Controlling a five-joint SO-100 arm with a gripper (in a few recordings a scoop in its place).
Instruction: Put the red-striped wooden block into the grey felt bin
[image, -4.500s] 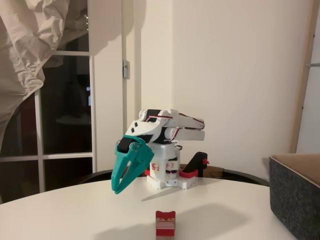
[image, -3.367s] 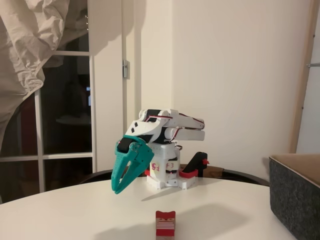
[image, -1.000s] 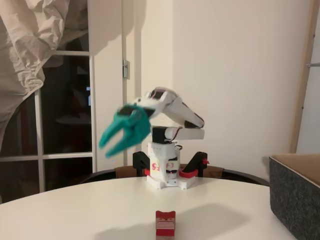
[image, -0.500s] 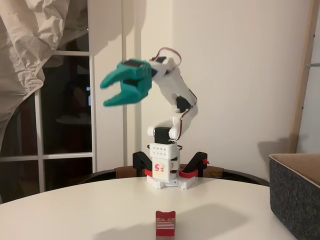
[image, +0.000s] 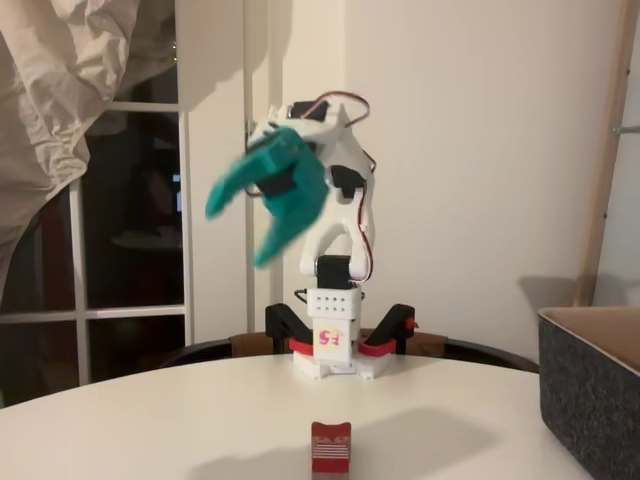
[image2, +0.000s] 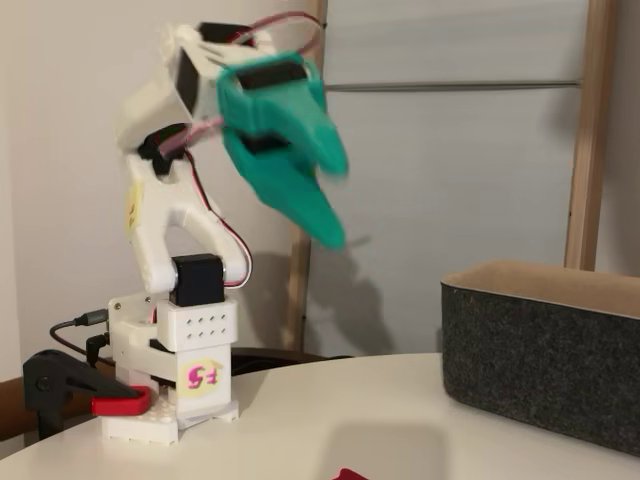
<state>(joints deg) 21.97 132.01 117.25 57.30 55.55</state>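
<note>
The red-striped wooden block stands alone on the white table near the front edge; in a fixed view only its red top peeks in at the bottom edge. My teal gripper is raised high above the arm's base, motion-blurred, with its fingers spread open and nothing between them. It points down and to the left, far above and behind the block. From the other side the gripper points down toward the right. The grey felt bin stands at the table's right edge, also seen as the bin with its tan lining.
The arm's white base is fixed at the back of the round white table by red-and-black clamps. A dark window and a hanging cloth are behind at the left.
The arm has risen from its folded low pose. The gripper opened, lifted high above the base, and is now tipping downward. The block and bin have not moved.
</note>
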